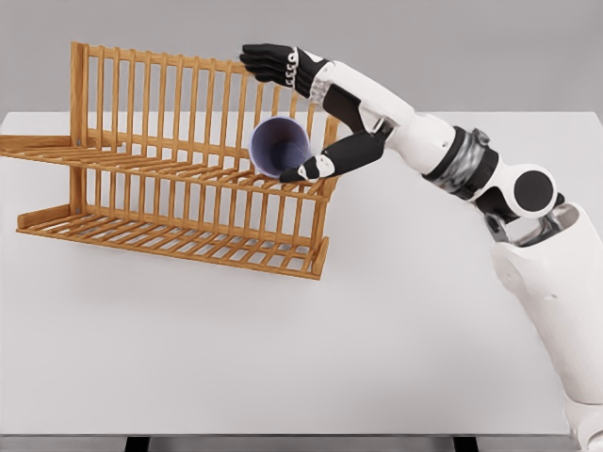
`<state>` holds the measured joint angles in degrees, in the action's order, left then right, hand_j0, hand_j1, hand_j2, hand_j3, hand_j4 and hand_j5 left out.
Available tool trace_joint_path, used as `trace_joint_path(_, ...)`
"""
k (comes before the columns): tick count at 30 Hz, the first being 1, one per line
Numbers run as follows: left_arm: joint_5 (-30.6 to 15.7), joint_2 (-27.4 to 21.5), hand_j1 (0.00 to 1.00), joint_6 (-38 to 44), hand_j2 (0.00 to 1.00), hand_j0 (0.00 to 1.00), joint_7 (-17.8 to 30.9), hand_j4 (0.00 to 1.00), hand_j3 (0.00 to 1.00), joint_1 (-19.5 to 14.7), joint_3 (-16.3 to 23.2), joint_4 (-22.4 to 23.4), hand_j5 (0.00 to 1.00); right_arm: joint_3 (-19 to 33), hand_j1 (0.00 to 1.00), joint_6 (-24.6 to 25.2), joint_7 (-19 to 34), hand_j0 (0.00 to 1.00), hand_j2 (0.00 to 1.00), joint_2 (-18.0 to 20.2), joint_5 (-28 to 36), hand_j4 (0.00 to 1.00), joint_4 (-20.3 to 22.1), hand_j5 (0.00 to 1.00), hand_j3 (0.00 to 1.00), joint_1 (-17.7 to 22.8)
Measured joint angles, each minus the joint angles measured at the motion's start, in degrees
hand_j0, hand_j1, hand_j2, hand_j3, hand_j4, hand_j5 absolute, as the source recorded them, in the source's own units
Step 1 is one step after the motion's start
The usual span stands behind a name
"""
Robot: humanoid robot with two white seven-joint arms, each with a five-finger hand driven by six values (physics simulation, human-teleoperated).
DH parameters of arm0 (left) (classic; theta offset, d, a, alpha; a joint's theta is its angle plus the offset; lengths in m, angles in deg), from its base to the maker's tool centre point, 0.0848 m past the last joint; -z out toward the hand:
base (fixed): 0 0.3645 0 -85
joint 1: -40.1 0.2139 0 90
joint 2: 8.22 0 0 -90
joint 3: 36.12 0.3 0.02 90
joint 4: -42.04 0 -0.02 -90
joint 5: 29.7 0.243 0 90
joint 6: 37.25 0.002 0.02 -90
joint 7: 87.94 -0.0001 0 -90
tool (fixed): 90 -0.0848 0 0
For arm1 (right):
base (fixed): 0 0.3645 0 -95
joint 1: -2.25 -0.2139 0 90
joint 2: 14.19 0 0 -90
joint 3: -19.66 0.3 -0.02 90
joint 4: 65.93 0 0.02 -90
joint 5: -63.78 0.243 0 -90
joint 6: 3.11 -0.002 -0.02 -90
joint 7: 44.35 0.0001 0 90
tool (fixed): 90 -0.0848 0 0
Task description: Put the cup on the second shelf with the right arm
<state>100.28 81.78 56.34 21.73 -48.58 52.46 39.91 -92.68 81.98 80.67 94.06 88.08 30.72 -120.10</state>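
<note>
1. Grey backdrop, flat white table (pixel 283 358). Two-tier slatted wooden dish rack (pixel 179 179) stands at the far left, with a tall barred back.
2. White right arm reaches in from the right edge. Right hand (pixel 306 118) is at the rack's right end: dark fingers (pixel 268 61) arched over the top, thumb (pixel 320 168) underneath.
3. Round dark-blue cup (pixel 280 146) stands upright, mouth facing the camera. It sits at upper-shelf level near the shelf's right end, between fingers and thumb. Thumb touches the lower rim; the fingers look clear above it. Reads as a loose cradle, not a firm pinch; whether the cup already rests on the slats I can't tell.
4. Left arm not visible.
5. Risks:
   - Upright cup can tip on the slats once let go. The shelf's right edge is just beside it, so it could drop off that end.
   - Thumb is tucked under the rim; pulling it out may drag the cup along.
   - Fingers are near the back bars and could snag on retreat.
6. Room: plenty of free shelf to the left of the cup. Open table on the right and near side for withdrawing the arm.
</note>
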Motion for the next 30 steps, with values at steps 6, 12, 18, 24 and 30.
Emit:
trace_joint_path(6,0.0,0.0,1.00,0.0,1.00,1.00,0.0,1.00,1.00,0.0,0.0,0.0,1.00,2.9,1.00,-0.1,0.0,1.00,1.00,5.5,2.1,1.00,2.3,1.00,1.00,6.1)
trace_joint_path(12,0.0,0.0,1.00,0.0,1.00,1.00,0.0,1.00,1.00,0.0,0.0,0.0,1.00,7.7,1.00,-1.9,0.0,1.00,1.00,11.9,6.1,1.00,3.7,1.00,1.00,9.4)
trace_joint_path(18,0.0,0.0,1.00,0.0,1.00,1.00,0.0,1.00,1.00,0.0,0.0,0.0,1.00,11.8,1.00,-4.8,0.0,1.00,1.00,17.0,7.5,1.00,3.9,1.00,1.00,18.3)
trace_joint_path(24,0.0,0.0,1.00,0.0,1.00,1.00,0.0,1.00,1.00,0.0,0.0,0.0,1.00,15.1,1.00,-7.4,0.0,1.00,1.00,20.4,7.8,1.00,3.9,1.00,1.00,21.2)
trace_joint_path(30,0.0,0.0,1.00,0.0,1.00,1.00,0.0,1.00,1.00,0.0,0.0,0.0,1.00,16.3,1.00,-8.0,0.0,1.00,1.00,21.8,7.9,1.00,3.9,1.00,1.00,21.4)
